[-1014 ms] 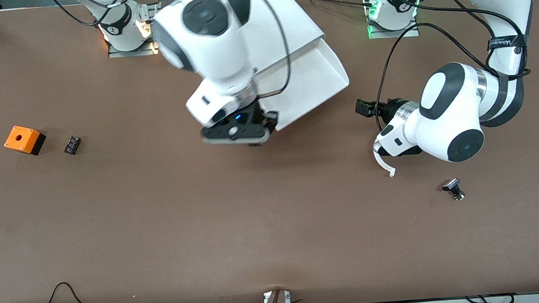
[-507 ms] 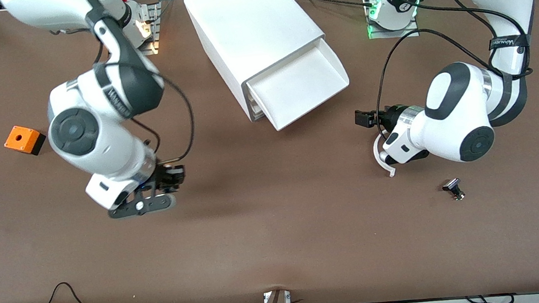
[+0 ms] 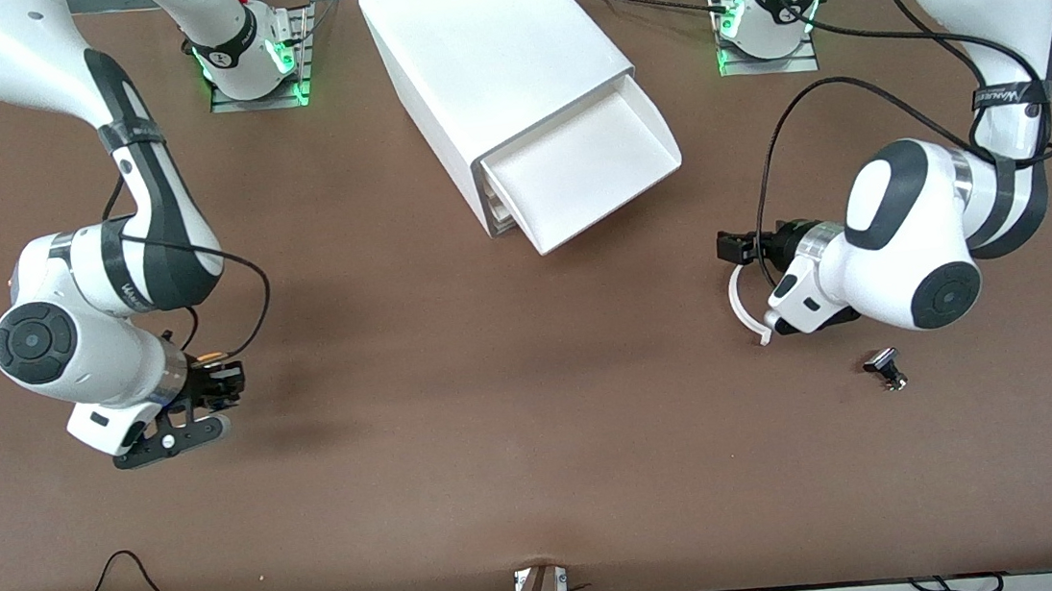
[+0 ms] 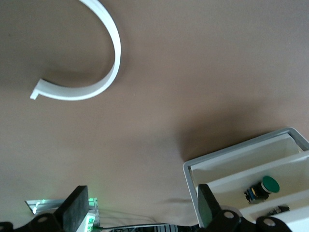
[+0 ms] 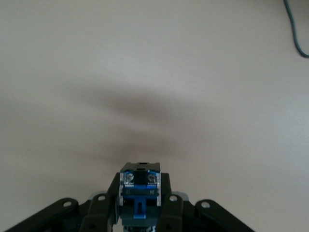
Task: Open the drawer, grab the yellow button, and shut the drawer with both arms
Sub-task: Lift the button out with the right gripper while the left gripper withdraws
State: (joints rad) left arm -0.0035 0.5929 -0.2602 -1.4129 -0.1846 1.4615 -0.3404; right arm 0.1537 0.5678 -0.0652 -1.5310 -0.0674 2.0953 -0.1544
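Observation:
The drawer, uppermost in the white cabinet, stands pulled out, and its white inside holds a green-capped push-button and a small dark part. My right gripper hangs well above bare table toward the right arm's end. It is shut on the button; the right wrist view shows the blue-black body with two screws between the fingers, the cap hidden. My left gripper is open and empty over the table beside the drawer, toward the left arm's end. In the left wrist view its fingertips frame bare table and a cabinet corner.
A white curved strip lies under the left hand. A small black-and-silver part lies nearer the front camera than that hand. A green-capped push-button sits inside the drawer. The right arm covers most of the orange box.
The right arm swung from over the drawer's front out to its own end of the table, lower down, still shut on the button. The left hand shifted slightly.

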